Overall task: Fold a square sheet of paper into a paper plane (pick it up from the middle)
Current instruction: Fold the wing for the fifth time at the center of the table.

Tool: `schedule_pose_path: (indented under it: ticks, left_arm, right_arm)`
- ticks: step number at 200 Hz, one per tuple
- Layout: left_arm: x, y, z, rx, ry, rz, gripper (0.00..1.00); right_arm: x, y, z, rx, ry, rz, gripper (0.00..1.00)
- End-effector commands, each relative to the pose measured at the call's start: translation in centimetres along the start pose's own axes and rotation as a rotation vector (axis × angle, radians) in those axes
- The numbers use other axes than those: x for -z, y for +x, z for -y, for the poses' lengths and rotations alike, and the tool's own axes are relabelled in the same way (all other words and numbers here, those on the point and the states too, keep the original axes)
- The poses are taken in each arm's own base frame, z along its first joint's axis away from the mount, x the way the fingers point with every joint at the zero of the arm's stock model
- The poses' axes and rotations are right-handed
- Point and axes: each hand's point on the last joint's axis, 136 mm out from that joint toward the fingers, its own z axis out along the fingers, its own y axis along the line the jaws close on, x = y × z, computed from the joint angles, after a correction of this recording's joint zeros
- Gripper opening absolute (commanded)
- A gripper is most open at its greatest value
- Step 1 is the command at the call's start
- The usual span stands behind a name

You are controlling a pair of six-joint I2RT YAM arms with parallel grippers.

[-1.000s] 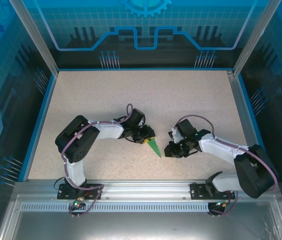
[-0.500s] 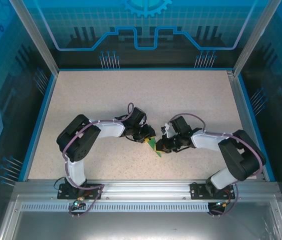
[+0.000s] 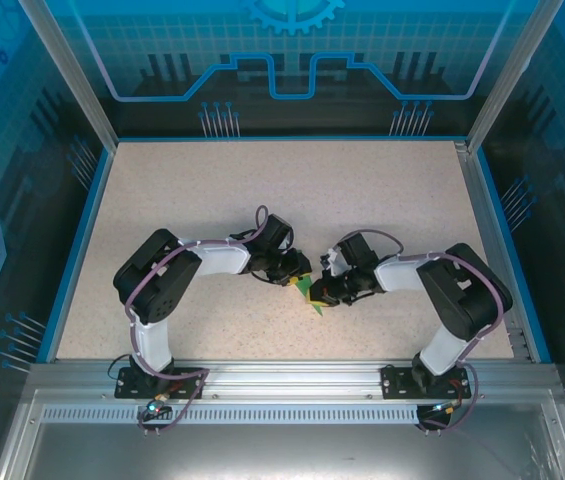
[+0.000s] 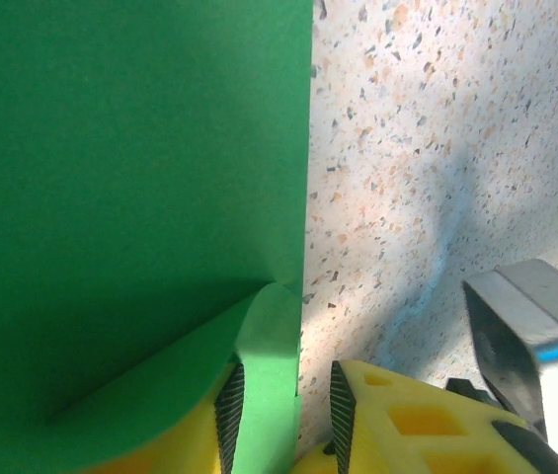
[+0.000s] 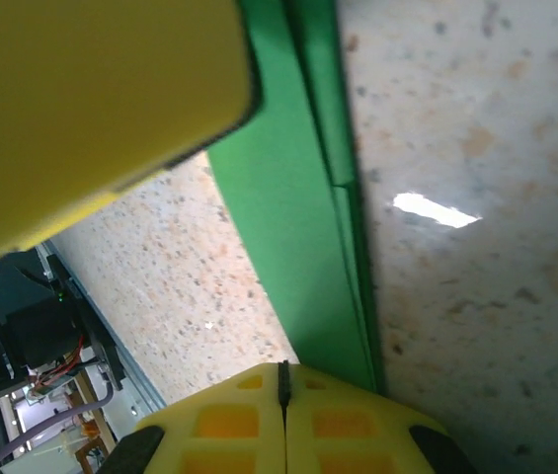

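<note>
Since a second ago, the right arm has been swung in from 3 o'clock until its gripper is met by the plane; the left arm is seen unmoved.

In the top view, the left gripper [image 3: 292,274] is set at the plane's wide end, at about 11 o'clock of it. In the left wrist view, a curled fold of green paper is seen between the left gripper's [image 4: 283,405] fingers, which stand partly apart. It touches the left pad, while a strip of table [image 4: 437,148] shows beside the right pad, so a firm pinch cannot be told.

The plane [image 3: 309,292] is laid low over the table between the two grippers. Its long axis runs from 11 to 5 o'clock, with the tip at 5.

The right gripper [image 3: 326,291] is placed against the plane's 3 o'clock flank, so the plane lies at 9 o'clock of it. In the right wrist view, its fingers [image 5: 283,400] are closed together with nothing seen between them, and the plane's layered edge [image 5: 308,247] passes just beside them. Both grippers are judged equally near, and the next move is judged to turn on that edge.
</note>
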Motion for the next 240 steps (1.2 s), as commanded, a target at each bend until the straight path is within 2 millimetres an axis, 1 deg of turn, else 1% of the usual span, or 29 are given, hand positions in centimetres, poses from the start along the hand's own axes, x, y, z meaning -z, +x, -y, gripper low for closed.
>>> schedule_pose_path:
  ticks: [1, 30, 47, 63, 108, 126, 190, 206, 218, 233, 240]
  left_arm:
    - [-1.0, 0.3, -5.1, 0.057, -0.156, -0.003, 0.34]
    - [-1.0, 0.3, -5.1, 0.059, -0.158, -0.002, 0.34]
    - [-1.0, 0.3, -5.2, 0.063, -0.161, 0.0, 0.34]
    - [-1.0, 0.4, -5.4, 0.067, -0.166, 0.0, 0.34]
    - [-1.0, 0.3, -5.6, 0.08, -0.169, 0.001, 0.33]
    - [-1.0, 0.2, -5.6, 0.082, -0.172, 0.004, 0.33]
    - [-0.9, 0.2, -5.7, 0.083, -0.174, 0.003, 0.33]
    - [-0.9, 0.2, -5.6, 0.08, -0.172, 0.003, 0.33]
    - [-0.9, 0.2, -5.5, 0.078, -0.171, 0.002, 0.33]
    - [-0.9, 0.2, -5.5, 0.077, -0.17, 0.003, 0.33]
    - [-0.9, 0.2, -5.4, 0.076, -0.168, 0.003, 0.33]
  right_arm:
    - [-0.4, 2.0, 1.9, -0.037, 0.01, -0.061, 0.06]
    - [-0.5, 4.0, 3.8, -0.057, 0.043, -0.1, 0.06]
    - [-0.5, 4.8, 4.5, -0.065, 0.055, -0.11, 0.06]
    - [-0.4, 5.3, 4.8, -0.068, 0.06, -0.116, 0.06]
    - [0.2, 5.9, 4.8, -0.061, 0.067, -0.117, 0.07]
    - [0.4, 6.4, 5.0, -0.058, 0.074, -0.126, 0.07]
    - [1.3, 8.9, 7.3, -0.113, 0.109, -0.134, 0.07]
    - [1.6, 9.0, 7.2, -0.114, 0.119, -0.133, 0.07]
    - [2.1, 8.7, 7.0, -0.1, 0.143, -0.12, 0.07]
    - [2.8, 7.8, 5.6, -0.059, 0.133, -0.086, 0.08]
    - [3.2, 7.1, 4.6, -0.04, 0.115, -0.067, 0.08]
